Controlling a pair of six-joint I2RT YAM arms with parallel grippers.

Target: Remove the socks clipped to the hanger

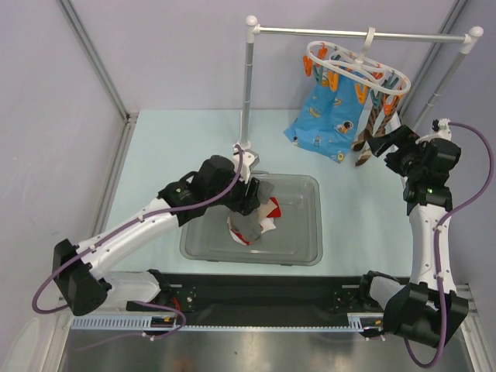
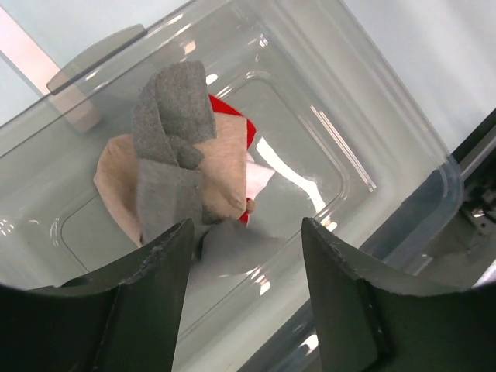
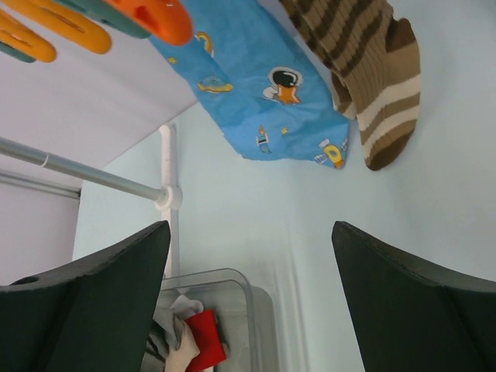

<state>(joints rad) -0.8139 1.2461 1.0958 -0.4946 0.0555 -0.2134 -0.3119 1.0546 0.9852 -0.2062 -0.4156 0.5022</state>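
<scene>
My left gripper point(image 2: 248, 232), released, hangs over the tub point(image 1: 310, 186) collecting freed socks point(image 2: 178, 155); my right gripper point(image 3: 252, 232), spread empty, faces the striped sock point(image 3: 380, 85) clipped to the hanger point(image 1: 356, 70).

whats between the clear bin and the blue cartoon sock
Nothing: only bare pale table separates the clear bin from the blue sock, shown in the top and right wrist views.

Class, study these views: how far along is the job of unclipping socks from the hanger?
Done: grey, beige and red fabric socks lie piled in the clear plastic bin. In hand: nothing; left gripper open over the pile, right gripper open too. Left: bright blue cartoon-print sock and brown-and-cream striped socks hang from the white oval clip hanger.
</scene>
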